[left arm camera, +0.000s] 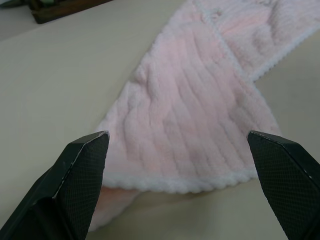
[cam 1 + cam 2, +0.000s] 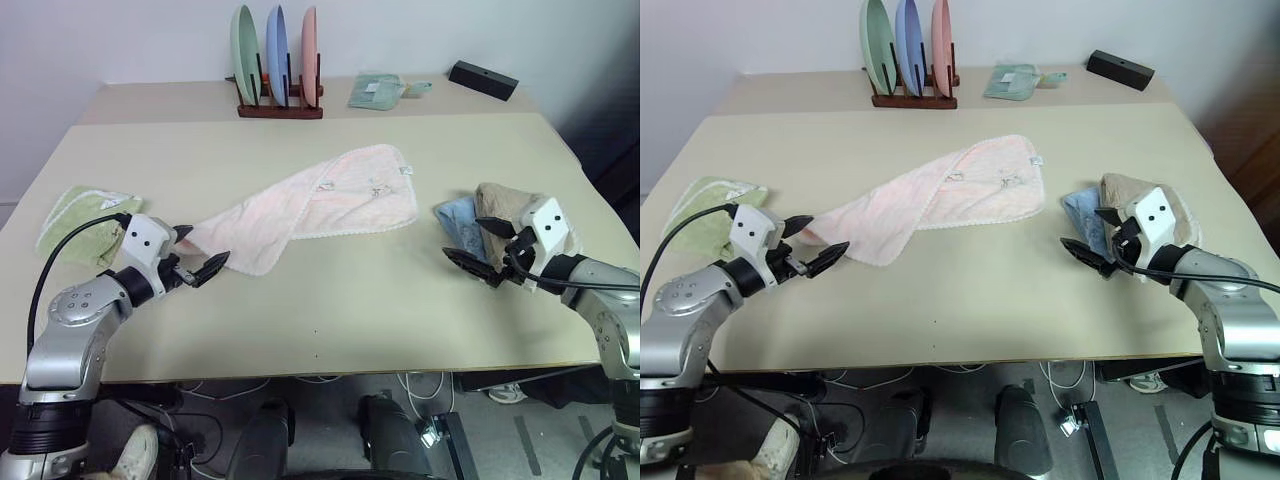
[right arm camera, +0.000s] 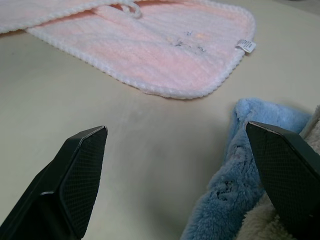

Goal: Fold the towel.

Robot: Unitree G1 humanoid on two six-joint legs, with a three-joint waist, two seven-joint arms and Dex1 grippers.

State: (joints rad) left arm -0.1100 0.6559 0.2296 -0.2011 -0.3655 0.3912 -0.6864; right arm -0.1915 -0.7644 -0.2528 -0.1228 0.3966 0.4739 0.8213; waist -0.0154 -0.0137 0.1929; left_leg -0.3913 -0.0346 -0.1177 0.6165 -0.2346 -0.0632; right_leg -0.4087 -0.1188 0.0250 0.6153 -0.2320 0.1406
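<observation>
**Inspector:** Beige tabletop point(image 2: 330, 300) fills the foreground, with a second table of like colour butted against its far edge and a pale wall behind. State the position of the towel.

**Assistant:** The towel point(image 2: 320, 200) lies near the middle of the tabletop, a pale pink fluffy cloth with thin white edging. It runs diagonally, from a narrower end nearest the left gripper to a wider end toward the far right. One long side is turned over onto the rest. A small white tag point(image 2: 406, 170) shows at the far right corner.

**Inspector:** Left gripper?

**Assistant:** The left gripper point(image 2: 195, 252) sits low over the table just short of the towel's near end. Its fingers stand wide apart and hold nothing; in the left wrist view the towel's edge lies between them, not touched.

**Inspector:** Right gripper?

**Assistant:** The right gripper point(image 2: 473, 243) is spread wide as well, empty, pointing inward across bare table. Just beside it lie a light blue cloth point(image 2: 457, 222) and a beige cloth point(image 2: 505, 205), touching each other and well apart from the towel.

**Inspector:** Other items?

**Assistant:** A green folded cloth point(image 2: 82, 222) rests at the left edge. On the far table stand a wooden rack point(image 2: 280, 108) holding three upright plates, a small pale green cloth point(image 2: 377, 91) and a black box point(image 2: 483, 79).
</observation>
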